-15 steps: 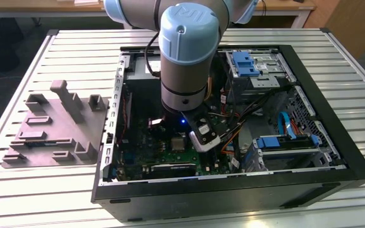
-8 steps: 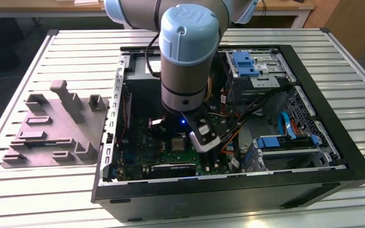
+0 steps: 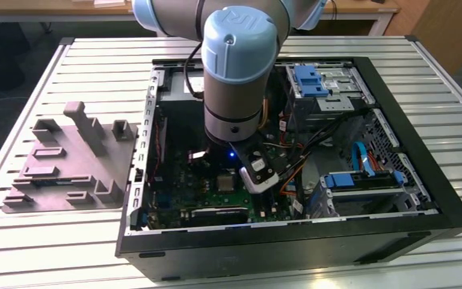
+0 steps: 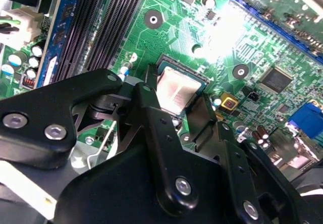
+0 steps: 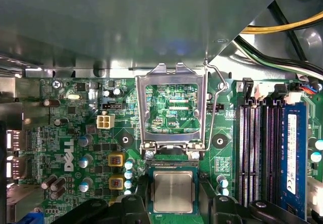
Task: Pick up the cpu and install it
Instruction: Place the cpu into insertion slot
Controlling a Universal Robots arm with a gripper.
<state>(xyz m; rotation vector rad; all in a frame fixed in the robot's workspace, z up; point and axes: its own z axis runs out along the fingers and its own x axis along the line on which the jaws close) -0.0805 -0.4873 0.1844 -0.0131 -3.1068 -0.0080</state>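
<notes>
- Your gripper (image 4: 175,99) was down inside the computer case, directly over the socket, straddling the cpu (image 4: 177,88). From the views I could not tell whether it gripped the chip or stood free of it.
- The cpu lay flat and square within the socket (image 5: 150,183), silvery top upward, in both wrist views. The dark socket rim showed along its edges.
- The socket's load plate (image 5: 141,108) was hinged open and standing up just beyond the cpu. Green board showed through its window.
- The wire lever (image 5: 214,75) was raised beside that plate.
- The socket sat on the green motherboard (image 4: 176,27).
- Black memory slots (image 5: 252,148) ran to one side of the socket. A blue memory stick (image 5: 291,153) was seated just past them.
- A yellow and black cable bundle (image 5: 282,27) crossed above the slots, next to a grey metal panel (image 5: 126,22).
- In the exterior view your arm (image 3: 235,78) came straight down into the open case (image 3: 295,241). The gripper's body was low over the board.
- Blue drive carriers (image 3: 311,81) occupied the bays on the exterior view's right.
- The case lay on its side on a slatted metal table (image 3: 55,253).
- A grey fixture block (image 3: 70,162) stood on the table at the exterior view's left, just beside the case wall.
</notes>
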